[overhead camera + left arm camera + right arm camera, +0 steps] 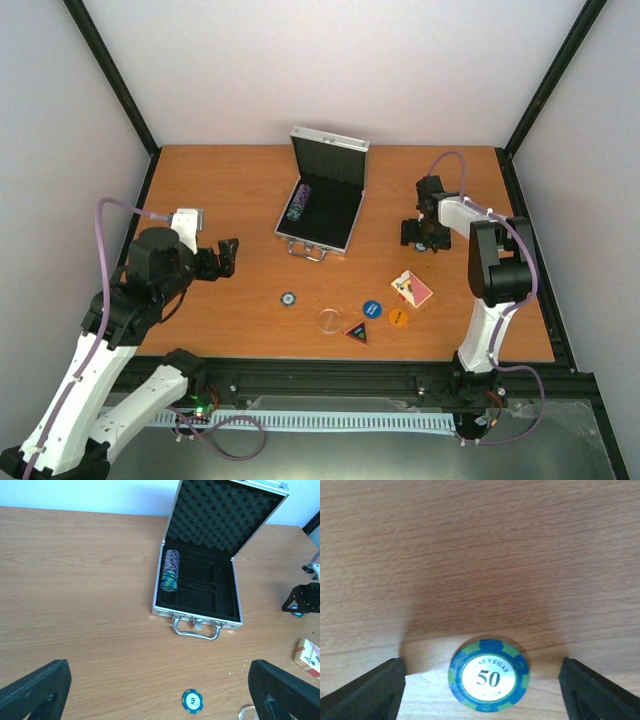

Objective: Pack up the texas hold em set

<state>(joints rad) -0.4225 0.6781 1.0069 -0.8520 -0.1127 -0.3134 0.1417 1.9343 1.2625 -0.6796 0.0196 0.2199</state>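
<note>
The silver case (340, 210) lies open at the table's middle back, lid up, a row of poker chips (298, 203) in its left slot. My right gripper (423, 240) points down to the right of the case. In the right wrist view it (482, 692) is open, and a blue-green "50" chip (488, 675) lies flat on the wood between the fingers, untouched. My left gripper (228, 257) hovers open and empty left of the case (220, 595). Another "50" chip (192, 701) lies in front of it. The red-backed card deck (411, 289) sits at the right.
A clear round disc (329, 320), a blue round button (372, 309), an orange round button (398, 319) and a dark triangular button (358, 332) lie near the front edge. Black frame rails border the table on both sides.
</note>
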